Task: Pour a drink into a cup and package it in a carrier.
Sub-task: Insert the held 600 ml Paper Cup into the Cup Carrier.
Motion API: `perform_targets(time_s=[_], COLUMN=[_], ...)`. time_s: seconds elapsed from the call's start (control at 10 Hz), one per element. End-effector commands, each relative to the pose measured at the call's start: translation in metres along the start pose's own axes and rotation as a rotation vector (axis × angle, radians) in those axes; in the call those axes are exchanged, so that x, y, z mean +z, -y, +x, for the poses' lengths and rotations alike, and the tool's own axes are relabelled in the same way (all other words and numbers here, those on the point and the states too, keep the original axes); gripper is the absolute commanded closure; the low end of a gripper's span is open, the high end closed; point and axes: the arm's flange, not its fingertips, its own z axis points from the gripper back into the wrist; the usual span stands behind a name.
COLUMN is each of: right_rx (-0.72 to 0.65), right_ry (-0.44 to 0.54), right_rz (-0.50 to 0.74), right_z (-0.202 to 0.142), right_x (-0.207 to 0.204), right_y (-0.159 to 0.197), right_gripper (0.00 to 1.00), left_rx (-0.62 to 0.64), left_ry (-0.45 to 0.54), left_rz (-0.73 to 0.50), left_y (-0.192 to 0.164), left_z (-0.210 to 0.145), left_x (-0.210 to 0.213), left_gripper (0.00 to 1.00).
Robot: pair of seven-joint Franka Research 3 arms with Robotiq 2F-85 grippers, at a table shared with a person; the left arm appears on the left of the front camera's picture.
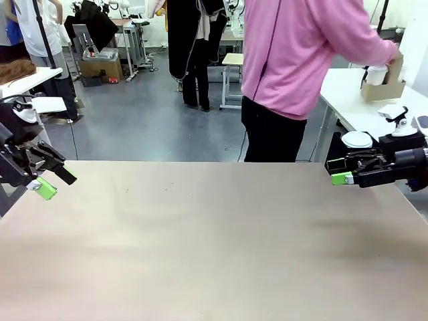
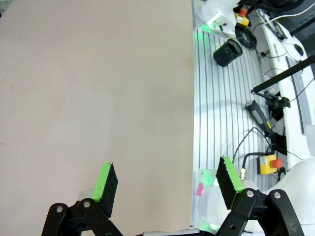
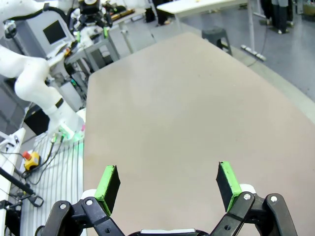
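Carrier: brown cardboard carrier [image 1: 386,85] on a side table at far right, in the person's hand [image 1: 394,67], well apart from both arms.
Cup: white cup [image 1: 376,75] standing in the carrier; contents cannot be told.
Left tool [image 1: 52,182]: jaws spread wide, empty, at the left edge of the surface [image 1: 200,247].
Right tool [image 1: 342,172]: jaws spread wide, empty, at the right edge.
Left wrist view: surface edge running beside a ribbed metal base [image 2: 221,113] with cables.
Open room: surface bare between the tools.
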Motion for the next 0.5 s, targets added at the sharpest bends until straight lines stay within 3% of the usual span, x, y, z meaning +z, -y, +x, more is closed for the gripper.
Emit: perform_targets(time_s=[0.0, 0.4], right_rx=[0.023, 0.023], right_ry=[0.003, 0.003], right_rz=[0.002, 0.002], right_z=[0.0011, 0.0011], right_x=[0.0007, 0.0007], right_y=[-0.0009, -0.0009], right_gripper=[0.00, 0.00], left_rx=[-0.010, -0.010], left_ry=[0.000, 0.000], left_rz=[-0.003, -0.003], left_y=[0.0013, 0.0013], left_z=[-0.0009, -0.0009], left_x=[0.0009, 0.0009], left_gripper=[0.00, 0.00])
